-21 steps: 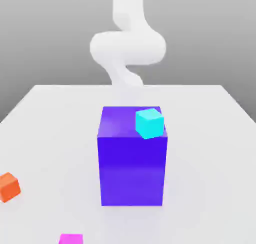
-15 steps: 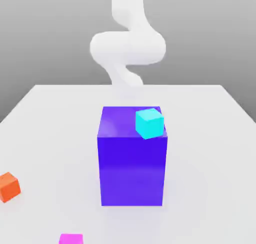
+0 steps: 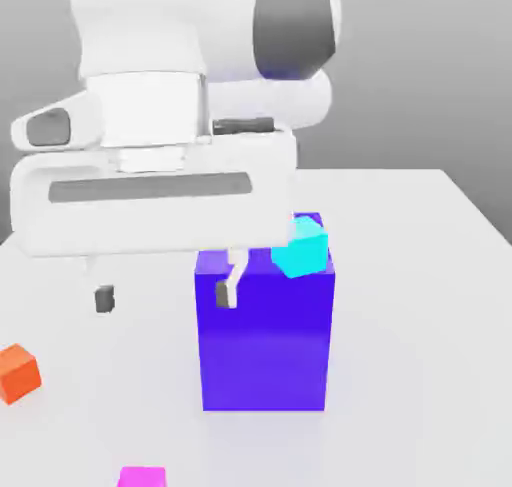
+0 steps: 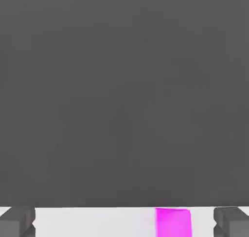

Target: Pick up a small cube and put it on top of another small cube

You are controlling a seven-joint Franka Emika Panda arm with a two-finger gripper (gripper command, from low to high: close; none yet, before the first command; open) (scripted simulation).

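The small cube (image 3: 141, 477), bright magenta-pink, lies on the white table at the near edge of the exterior view, cut off by the frame. My gripper (image 3: 165, 295) hangs well above the table, beside the big block towards the exterior view's left. Its two dark fingertips (image 3: 103, 298) stand wide apart, open, with nothing between them. In the hand view the small cube (image 4: 173, 222) sits on the table ahead of the gripper (image 4: 124, 222), closer to one fingertip (image 4: 232, 221) than to the other.
A big blue-purple block (image 3: 265, 345) stands mid-table with a small cyan cube (image 3: 300, 245) on its top, at the corner towards the exterior view's right. A small orange cube (image 3: 18, 372) lies on the table (image 3: 420, 305) at the exterior view's left.
The arm has swung from the back of the table towards the camera, and the hand now hangs large in front of the block. The block and the magenta and cyan cubes stay put.
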